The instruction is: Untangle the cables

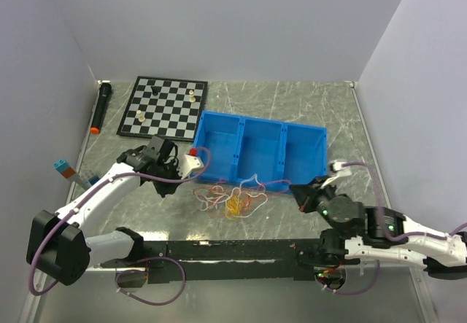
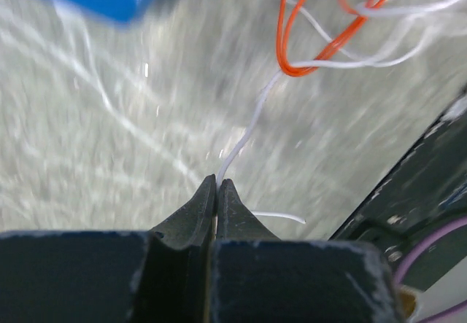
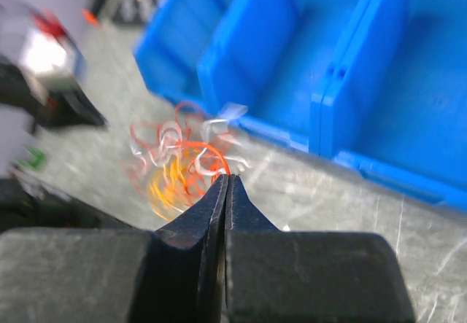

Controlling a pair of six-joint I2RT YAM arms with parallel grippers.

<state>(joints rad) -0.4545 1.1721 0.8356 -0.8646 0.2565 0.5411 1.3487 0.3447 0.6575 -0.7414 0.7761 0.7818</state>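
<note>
Cables [image 1: 235, 200] lie knotted on the tabletop [image 1: 292, 104] between the two hands. Left hand [image 2: 217, 184] is pinched tight on a white strand [image 2: 244, 133] running forward into orange loops [image 2: 280, 46]; right hand [image 3: 225, 181] is closed too, perhaps on a red strand [image 3: 211, 146] at its tips, though blur hides that. Pulling apart looks barely begun; next the hands should draw outward slowly.

place: robot lab cell | evidence: bare grey walls [image 1: 219, 17] enclosing marbled table [image 1: 306, 104]
</note>
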